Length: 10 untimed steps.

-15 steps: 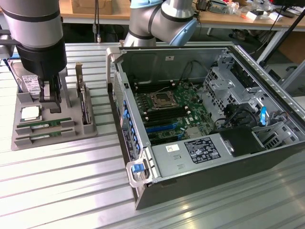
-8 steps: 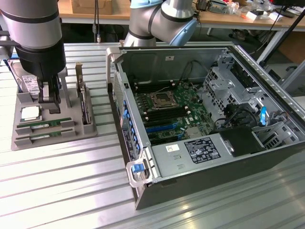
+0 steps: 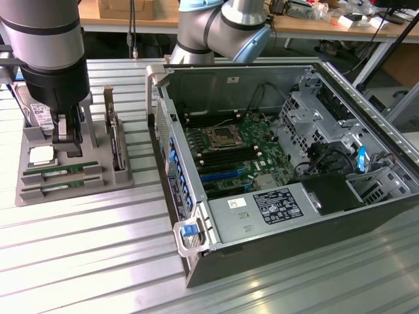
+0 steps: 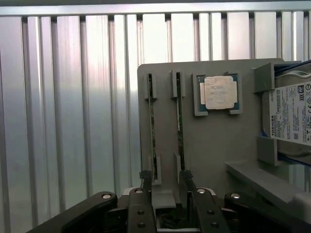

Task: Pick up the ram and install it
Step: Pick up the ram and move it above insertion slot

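1. Your end effector [image 4: 166, 180] is partly open, its fingers [image 4: 146, 187] a little apart and pinching nothing.
2. In the exterior view it hangs over the grey tray [image 3: 39, 196] at the frame's left edge, on the bench [image 3: 78, 261].
3. The ram is two green sticks in the tray's near slots: the first ram stick [image 3: 55, 169], just in front of the CPU [image 3: 40, 156], and the second ram stick [image 3: 57, 184] parallel beside it.
4. Their long axes run left to right across the exterior frame, rising slightly to the right.
5. In the wrist view both sticks stand on edge and run straight away from the fingertips. They do not touch each other.
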Motion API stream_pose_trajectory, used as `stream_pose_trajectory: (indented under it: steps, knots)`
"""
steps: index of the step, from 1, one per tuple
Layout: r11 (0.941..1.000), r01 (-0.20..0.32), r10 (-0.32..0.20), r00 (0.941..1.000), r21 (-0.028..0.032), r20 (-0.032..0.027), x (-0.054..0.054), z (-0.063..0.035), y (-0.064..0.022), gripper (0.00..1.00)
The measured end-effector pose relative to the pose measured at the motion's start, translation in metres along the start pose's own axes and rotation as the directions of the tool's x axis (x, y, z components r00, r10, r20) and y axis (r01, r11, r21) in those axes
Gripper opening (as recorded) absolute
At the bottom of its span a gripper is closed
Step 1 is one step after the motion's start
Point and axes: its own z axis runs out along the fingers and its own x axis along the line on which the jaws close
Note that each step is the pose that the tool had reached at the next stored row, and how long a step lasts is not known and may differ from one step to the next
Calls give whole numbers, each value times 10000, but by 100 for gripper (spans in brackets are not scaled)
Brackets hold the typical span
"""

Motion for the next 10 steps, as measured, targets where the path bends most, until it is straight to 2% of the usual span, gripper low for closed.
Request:
stream_pose_trajectory:
  steps: [10]
  knots:
    - [10000, 24, -24, 10000, 0, -1, 8, 96, 0, 36]
